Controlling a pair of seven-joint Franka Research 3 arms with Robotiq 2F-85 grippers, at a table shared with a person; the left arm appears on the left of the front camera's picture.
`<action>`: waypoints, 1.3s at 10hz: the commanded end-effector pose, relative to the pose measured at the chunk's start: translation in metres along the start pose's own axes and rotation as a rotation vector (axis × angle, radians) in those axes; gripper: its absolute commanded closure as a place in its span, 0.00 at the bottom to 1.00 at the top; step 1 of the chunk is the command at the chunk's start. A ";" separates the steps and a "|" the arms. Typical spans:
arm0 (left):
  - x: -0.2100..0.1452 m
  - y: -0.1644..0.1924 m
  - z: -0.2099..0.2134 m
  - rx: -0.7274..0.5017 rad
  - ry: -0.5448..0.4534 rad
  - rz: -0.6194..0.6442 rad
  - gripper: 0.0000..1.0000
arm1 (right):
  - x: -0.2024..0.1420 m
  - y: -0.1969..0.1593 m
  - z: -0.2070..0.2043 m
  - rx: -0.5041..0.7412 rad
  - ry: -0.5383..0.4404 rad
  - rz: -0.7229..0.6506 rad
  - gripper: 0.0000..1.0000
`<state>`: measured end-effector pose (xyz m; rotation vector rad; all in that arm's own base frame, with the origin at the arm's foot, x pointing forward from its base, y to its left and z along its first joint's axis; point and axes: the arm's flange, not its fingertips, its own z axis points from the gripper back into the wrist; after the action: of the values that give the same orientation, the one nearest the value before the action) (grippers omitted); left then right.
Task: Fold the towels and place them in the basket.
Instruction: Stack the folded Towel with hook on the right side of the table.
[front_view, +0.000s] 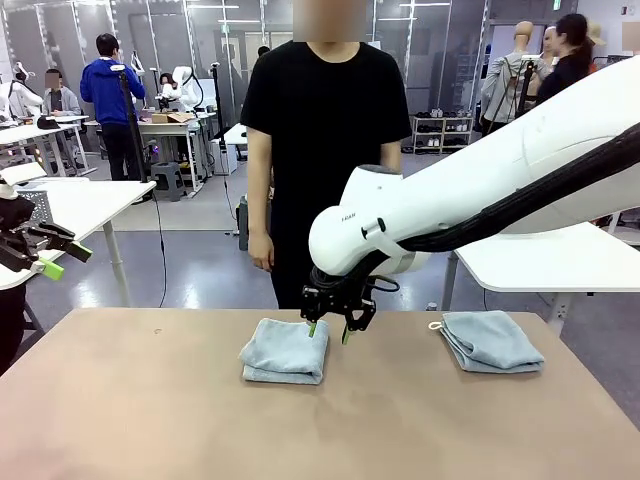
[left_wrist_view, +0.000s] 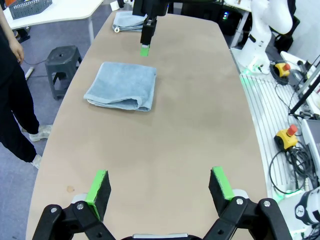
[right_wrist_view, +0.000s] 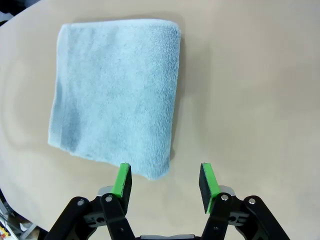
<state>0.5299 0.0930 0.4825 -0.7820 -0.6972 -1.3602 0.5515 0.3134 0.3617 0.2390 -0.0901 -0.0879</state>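
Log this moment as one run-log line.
right gripper: open, above edge of folded towel, nothing held | left gripper: open, empty | second towel: folded, on table's right side

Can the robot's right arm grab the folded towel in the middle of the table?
Probably yes. The right gripper hangs open just above the near towel, at its edge, with nothing between them. The person stands back from the table.
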 end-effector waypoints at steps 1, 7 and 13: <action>0.001 0.000 0.000 0.001 0.001 0.001 0.00 | 0.008 0.005 -0.013 -0.002 -0.033 -0.036 0.31; 0.001 0.000 0.000 0.001 0.001 0.001 0.00 | 0.031 -0.002 -0.046 -0.025 -0.074 -0.090 0.31; 0.001 0.000 0.000 0.001 0.001 0.001 0.00 | 0.037 0.002 -0.062 0.010 -0.099 -0.104 0.31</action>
<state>0.5299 0.0930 0.4825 -0.7820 -0.6972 -1.3602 0.5911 0.3215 0.3082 0.2454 -0.1469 -0.1653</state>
